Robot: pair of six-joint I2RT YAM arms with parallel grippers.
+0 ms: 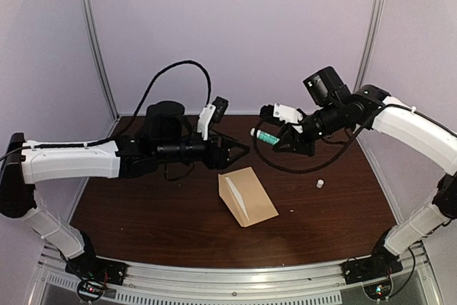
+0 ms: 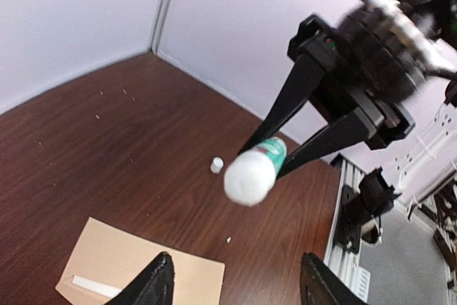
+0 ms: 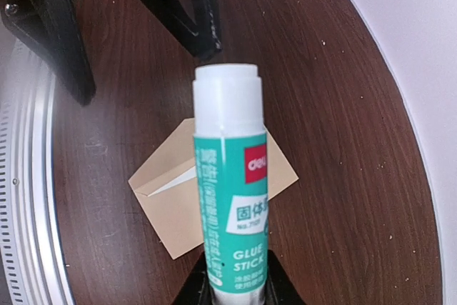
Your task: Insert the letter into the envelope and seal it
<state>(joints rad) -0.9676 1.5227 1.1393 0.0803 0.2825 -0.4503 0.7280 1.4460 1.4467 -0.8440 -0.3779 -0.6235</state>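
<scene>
**Grippers.** The right gripper point(image 1: 277, 138) is clamped on a green-and-white glue stick point(image 3: 230, 198). It holds the stick above the dark brown wooden surface point(image 1: 157, 208), white end pointing towards the left gripper point(image 1: 239, 152). The left gripper's fingers stand well apart and hold nothing.

**Task items.** The tan kraft paper envelope point(image 1: 248, 194) lies flat on the surface between the arms, below both grippers. A pale strip point(image 2: 95, 286) shows at the flap edge. It is likely the cream letter, already inside, though this cannot be confirmed. A small white cap point(image 1: 320, 183) lies on the surface, apart to the right.

**Step in hand, as judged.** Gluing the flap.

**Recommended.** Tilt the stick tip-down and draw it lightly along the flap's inner edge. Have the left gripper pin the envelope so it neither slides nor crumples.
</scene>
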